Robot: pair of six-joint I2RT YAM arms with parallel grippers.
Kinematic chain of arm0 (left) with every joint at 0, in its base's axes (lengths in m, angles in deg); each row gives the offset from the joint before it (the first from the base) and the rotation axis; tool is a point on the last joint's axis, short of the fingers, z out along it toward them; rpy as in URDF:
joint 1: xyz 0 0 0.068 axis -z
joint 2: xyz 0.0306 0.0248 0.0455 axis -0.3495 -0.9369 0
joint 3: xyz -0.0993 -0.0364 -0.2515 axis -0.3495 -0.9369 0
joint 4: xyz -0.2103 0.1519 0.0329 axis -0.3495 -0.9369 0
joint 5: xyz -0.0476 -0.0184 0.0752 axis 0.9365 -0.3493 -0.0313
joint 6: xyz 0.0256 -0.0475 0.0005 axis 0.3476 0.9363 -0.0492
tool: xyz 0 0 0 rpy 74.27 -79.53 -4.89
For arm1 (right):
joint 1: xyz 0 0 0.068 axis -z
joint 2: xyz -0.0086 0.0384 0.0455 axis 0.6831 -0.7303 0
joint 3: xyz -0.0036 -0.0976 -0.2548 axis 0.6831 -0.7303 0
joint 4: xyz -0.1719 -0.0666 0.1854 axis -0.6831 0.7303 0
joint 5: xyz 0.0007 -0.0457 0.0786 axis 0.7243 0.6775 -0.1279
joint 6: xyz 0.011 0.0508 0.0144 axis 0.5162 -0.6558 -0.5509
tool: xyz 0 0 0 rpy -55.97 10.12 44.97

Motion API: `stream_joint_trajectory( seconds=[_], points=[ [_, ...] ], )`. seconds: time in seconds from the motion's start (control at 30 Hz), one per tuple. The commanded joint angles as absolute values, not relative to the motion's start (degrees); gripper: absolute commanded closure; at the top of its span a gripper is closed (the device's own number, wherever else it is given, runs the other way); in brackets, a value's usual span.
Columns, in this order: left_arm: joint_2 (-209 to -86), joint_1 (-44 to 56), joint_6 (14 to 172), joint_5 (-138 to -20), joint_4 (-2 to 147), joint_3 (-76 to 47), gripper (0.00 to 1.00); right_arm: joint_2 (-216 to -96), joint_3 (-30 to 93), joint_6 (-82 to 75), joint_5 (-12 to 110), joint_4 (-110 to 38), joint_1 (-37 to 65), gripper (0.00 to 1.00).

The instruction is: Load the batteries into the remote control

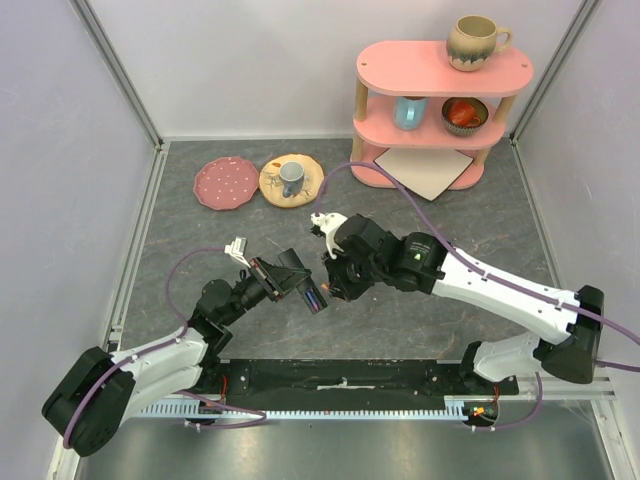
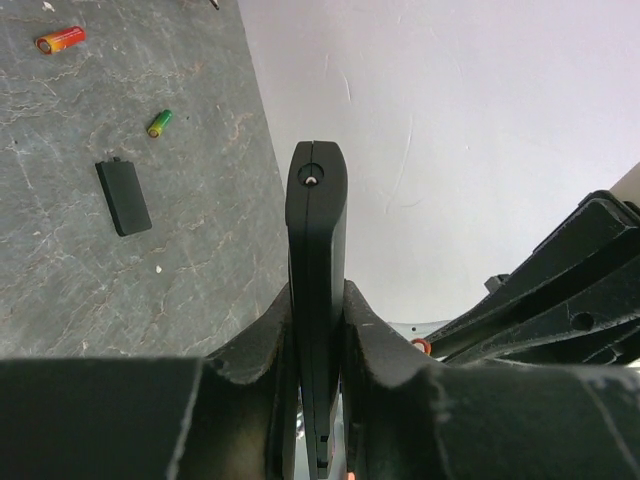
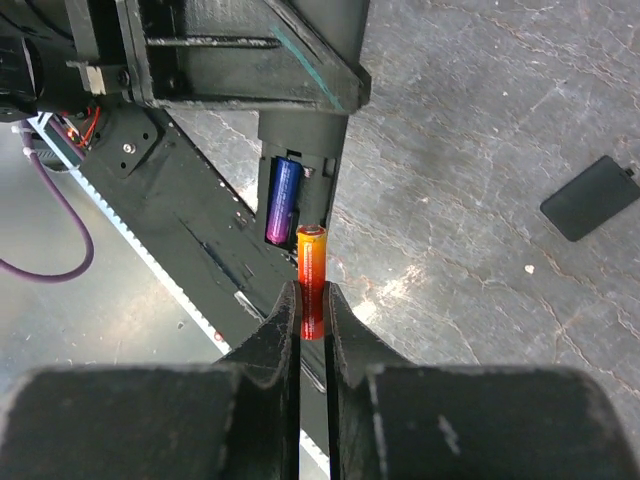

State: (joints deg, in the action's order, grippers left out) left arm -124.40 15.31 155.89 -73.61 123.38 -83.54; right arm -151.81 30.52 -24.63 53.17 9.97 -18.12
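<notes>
Lower centre of the right wrist view: the right gripper [image 3: 312,300] has its jaws pinched on an orange battery [image 3: 311,258], which stands upright in the frame. Just above the battery's tip is the open bay of the remote control [image 3: 300,135]. A blue battery [image 3: 283,200] sits in it, nearly parallel. The free slot appears to lie right of the blue one, straight ahead of the jaws. The left gripper [image 2: 318,300] clamps the remote edge-on. A red battery [image 2: 60,40] and a green battery [image 2: 160,122] lie on the table [image 2: 200,250], upper left of the left wrist view.
</notes>
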Motion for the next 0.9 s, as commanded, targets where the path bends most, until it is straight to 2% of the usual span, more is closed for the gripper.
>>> stream_joint_trajectory(
  seconds=[0.0, 0.87],
  points=[
    [-124.93, 15.49, 157.21, -73.64, 126.7, -85.23, 0.98, -154.59, 33.63, -25.75, 51.6, 9.76, -19.05, 1.0],
    [-121.94, 15.49, 156.33, -75.05, 125.47, -85.58, 0.98, -161.1, 35.57, -27.6, 51.6, 10.73, -20.54, 1.0]
  ],
)
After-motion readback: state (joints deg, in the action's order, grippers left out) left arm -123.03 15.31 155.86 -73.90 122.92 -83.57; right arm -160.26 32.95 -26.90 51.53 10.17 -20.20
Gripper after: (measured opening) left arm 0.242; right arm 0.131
